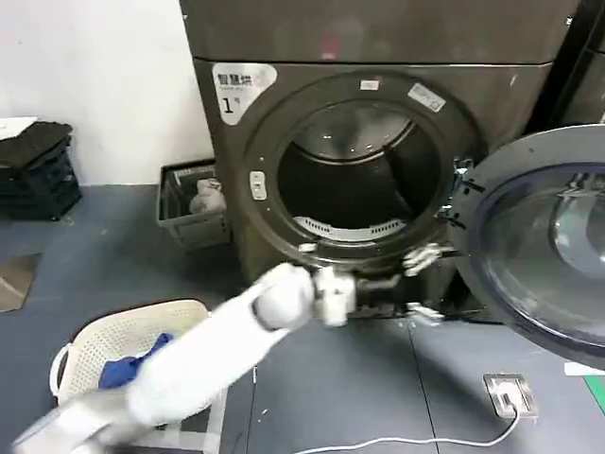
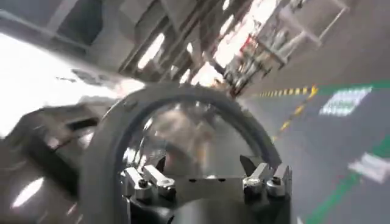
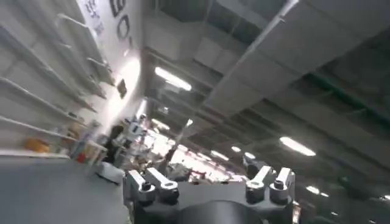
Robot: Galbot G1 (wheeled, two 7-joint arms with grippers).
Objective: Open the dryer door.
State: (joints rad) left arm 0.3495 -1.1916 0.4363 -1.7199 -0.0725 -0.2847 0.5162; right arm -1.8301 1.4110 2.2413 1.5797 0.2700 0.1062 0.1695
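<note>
The dryer [image 1: 510, 95] is a dark grey-brown machine with a white label [image 1: 241, 85] marked "1". Its round drum opening [image 1: 364, 180] is exposed. The dryer door [image 1: 558, 246], a chrome ring around tinted glass, stands swung wide out to the right on its hinge. My left arm reaches in from the lower left. My left gripper [image 1: 425, 284] is open, low in front of the drum's bottom rim, just beside the door's hinge edge and holding nothing. In the left wrist view my left gripper [image 2: 204, 167] faces the door's ring [image 2: 103, 146]. My right gripper [image 3: 204, 170] is open and faces the ceiling.
A white laundry basket [image 1: 85, 345] holding blue cloth sits on the floor at lower left, under my left arm. A grey crate [image 1: 194, 203] stands against the dryer's left side, with black crates [image 1: 38, 170] farther left. A floor socket [image 1: 510, 392] with a white cable lies below the open door.
</note>
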